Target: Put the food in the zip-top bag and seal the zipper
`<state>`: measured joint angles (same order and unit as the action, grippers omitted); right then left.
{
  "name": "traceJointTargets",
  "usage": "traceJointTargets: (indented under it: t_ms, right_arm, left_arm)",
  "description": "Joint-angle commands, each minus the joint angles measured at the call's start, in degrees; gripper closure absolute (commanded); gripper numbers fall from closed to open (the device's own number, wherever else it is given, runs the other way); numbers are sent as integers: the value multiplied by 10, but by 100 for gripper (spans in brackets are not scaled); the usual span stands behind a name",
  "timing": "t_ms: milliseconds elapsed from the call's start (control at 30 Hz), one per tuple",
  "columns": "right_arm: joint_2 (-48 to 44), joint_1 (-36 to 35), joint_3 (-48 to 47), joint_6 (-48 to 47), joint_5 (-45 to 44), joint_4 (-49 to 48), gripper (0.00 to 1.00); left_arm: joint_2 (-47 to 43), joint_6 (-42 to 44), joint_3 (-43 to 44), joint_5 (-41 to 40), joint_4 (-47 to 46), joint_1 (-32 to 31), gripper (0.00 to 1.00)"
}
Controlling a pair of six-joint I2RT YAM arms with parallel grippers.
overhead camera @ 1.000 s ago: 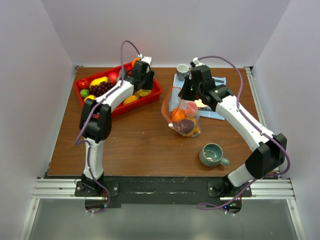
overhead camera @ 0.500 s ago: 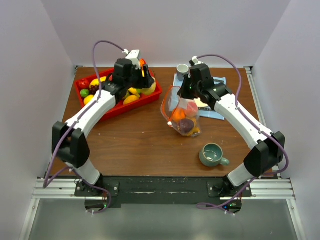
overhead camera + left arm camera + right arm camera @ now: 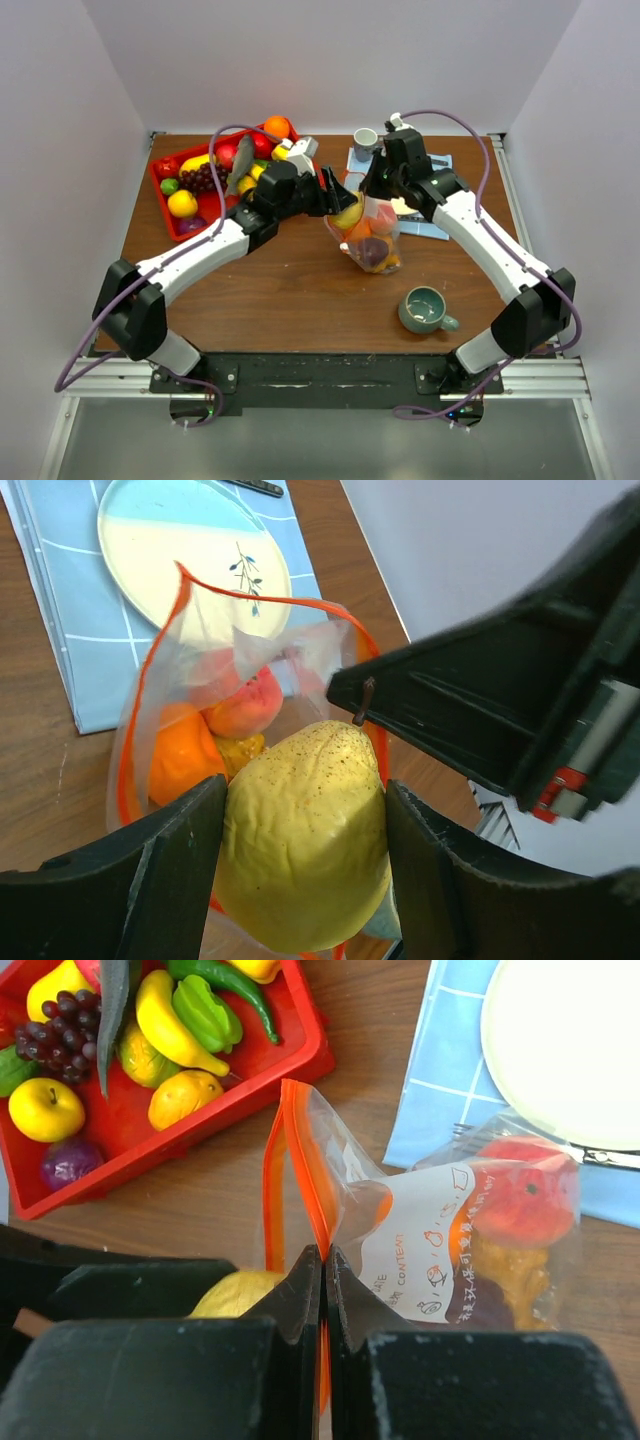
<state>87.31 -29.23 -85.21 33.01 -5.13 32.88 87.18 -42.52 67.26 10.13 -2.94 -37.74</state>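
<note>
Swung across, left gripper (image 3: 340, 205) holds lemon (image 3: 300, 850) above bag (image 3: 420, 1250).

The top camera is looking down from above the near edge at the whole table (image 3: 270, 290). Both wrist cameras are looking closely at the bag (image 3: 135, 750), left one facing right, right one facing left; all three are sharing it.

The yellow fruit (image 3: 305, 840) is pale yellow, flecked with tiny brown specks. The zip-top bag (image 3: 420, 1230) is clear with dark lettering, and its zipper (image 3: 305, 1160) is orange-red. Inside it show 1 orange piece (image 3: 180, 765) and 1 red-peach piece (image 3: 240, 705). The plate (image 3: 190, 550) is cream with a pale blue band and a dark leaf sprig. The mat (image 3: 60, 630) is light blue, gridded in white. The tray (image 3: 285, 1055) is red and the grapes (image 3: 55, 1035) dark purple.
</note>
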Motion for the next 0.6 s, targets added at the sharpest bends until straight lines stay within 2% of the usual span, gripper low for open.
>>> traceJointTargets:
  t_ms: [0, 100, 200, 300, 333, 367, 433, 567]
  right_arm:
    - [-48, -1, 4, 11, -16, -12, 100]
    - [-58, -1, 8, 13, -14, -9, 100]
    - [-69, 0, 14, 16, -12, -9, 100]
    - [-74, 0, 15, 14, -18, -3, 100]
    - [-75, -1, 15, 11, -20, -1, 100]
    - [-77, -1, 17, 12, -22, 0, 100]
    - [-79, 0, 19, 10, -25, 0, 100]
    - [-77, 0, 21, 10, -26, -2, 100]
  left_arm:
    - [23, -45, 6, -45, -65, -20, 62]
    - [36, -48, 9, -78, -61, -29, 54]
    - [54, -52, 17, -76, -66, -30, 47]
    - [69, -38, 40, -59, -61, -37, 29]
    - [71, -27, 52, -63, -56, -40, 19]
    - [70, -21, 58, -64, -52, -44, 15]
    - [64, -12, 66, -65, -40, -45, 8]
    - [48, 5, 68, -64, -17, -45, 3]
